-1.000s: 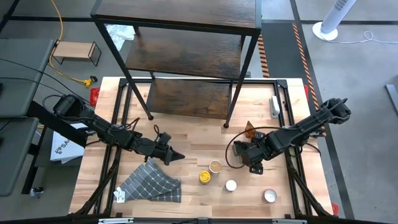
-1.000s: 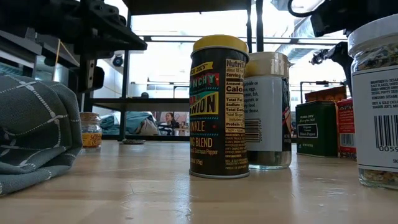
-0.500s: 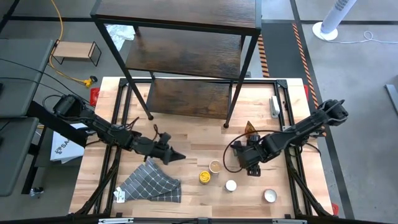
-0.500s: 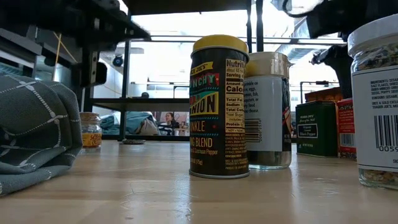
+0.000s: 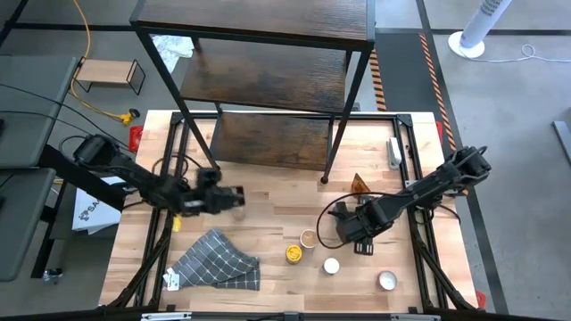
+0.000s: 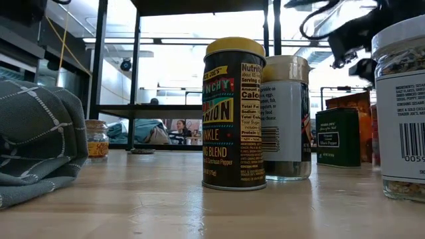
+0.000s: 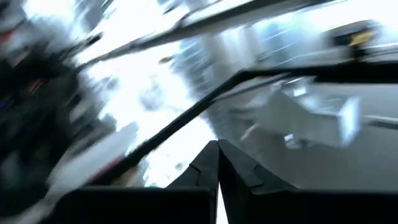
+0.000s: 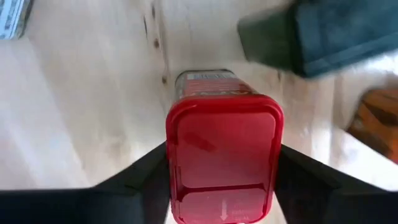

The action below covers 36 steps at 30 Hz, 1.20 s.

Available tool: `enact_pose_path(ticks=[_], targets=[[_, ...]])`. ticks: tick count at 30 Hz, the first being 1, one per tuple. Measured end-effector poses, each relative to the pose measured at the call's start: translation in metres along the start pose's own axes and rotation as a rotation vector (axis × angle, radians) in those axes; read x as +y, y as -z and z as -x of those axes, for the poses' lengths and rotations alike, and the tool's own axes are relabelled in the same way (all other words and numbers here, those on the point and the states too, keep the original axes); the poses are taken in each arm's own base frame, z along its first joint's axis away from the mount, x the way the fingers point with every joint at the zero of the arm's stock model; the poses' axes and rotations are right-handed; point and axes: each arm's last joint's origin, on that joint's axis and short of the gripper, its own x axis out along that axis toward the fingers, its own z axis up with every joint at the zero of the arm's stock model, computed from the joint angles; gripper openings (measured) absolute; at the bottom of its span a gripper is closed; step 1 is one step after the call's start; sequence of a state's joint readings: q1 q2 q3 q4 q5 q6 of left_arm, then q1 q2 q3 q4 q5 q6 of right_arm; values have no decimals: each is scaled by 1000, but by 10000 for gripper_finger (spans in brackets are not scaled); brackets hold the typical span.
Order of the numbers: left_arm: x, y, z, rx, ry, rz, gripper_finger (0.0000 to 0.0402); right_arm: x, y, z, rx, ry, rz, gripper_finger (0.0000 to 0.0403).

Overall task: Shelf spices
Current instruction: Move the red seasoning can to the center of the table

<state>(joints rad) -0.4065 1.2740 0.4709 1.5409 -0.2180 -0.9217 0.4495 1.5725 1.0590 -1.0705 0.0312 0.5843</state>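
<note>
A red-lidded spice tin [image 8: 222, 149] stands upright on the table with my right gripper [image 8: 224, 171] shut on it from above; the high view shows this gripper [image 5: 356, 230] right of centre. Loose spices stand nearby: a yellow-lidded can [image 5: 293, 253], a tan-lidded jar [image 5: 309, 238], a white-lidded jar [image 5: 331, 266] and a further jar [image 5: 387, 282]. The dark wood shelf [image 5: 268, 80] rises at the far side. My left gripper [image 5: 235, 197] is shut, holds nothing and tips upward above the table's left half. My right gripper pinches the red lid [image 8: 180, 155] of the tin between its two fingers [image 8: 144, 171], one on each of two opposite sides. The fingers point down from above. The tin stands upright with its base on the table.
A grey checked cloth [image 5: 219, 260] lies near the front left. A green tin [image 8: 323, 31] and an orange packet [image 8: 379, 118] sit close beside the red-lidded tin. The orange packet [image 5: 359, 185] stands by the shelf's right leg. A small light-wood stand [image 5: 109, 73] sits off the table.
My left gripper has risen from just above the cloth and tipped from pointing down-forward to pointing upward, staying shut and holding nothing. My right gripper has sunk a little over the red-lidded tin.
</note>
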Motion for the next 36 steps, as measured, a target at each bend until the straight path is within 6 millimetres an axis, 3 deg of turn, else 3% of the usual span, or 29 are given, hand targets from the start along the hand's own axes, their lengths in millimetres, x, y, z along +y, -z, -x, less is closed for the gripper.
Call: enact_pose_path(ticks=[6,10,13,16,24,29,36], targets=[[-36,-28,3,-93,101,-184,0,1,-8,56,-120,-72,33,202],[-52,-41,7,-105,101,-308,0,0,-31,98,-369,-53,29,202],[-58,-48,10,-93,66,-380,0,-7,-58,112,-507,4,16,202],[-59,-50,13,-58,8,-416,0,-21,-90,102,-523,43,-11,202],[-56,-50,16,-14,-96,-384,0,-48,-159,44,-443,6,10,202],[-55,-48,16,3,-103,-369,0,-56,-179,27,-413,-92,29,229],[-53,-47,16,28,-102,-372,0,-62,-183,22,-417,-64,71,293]])
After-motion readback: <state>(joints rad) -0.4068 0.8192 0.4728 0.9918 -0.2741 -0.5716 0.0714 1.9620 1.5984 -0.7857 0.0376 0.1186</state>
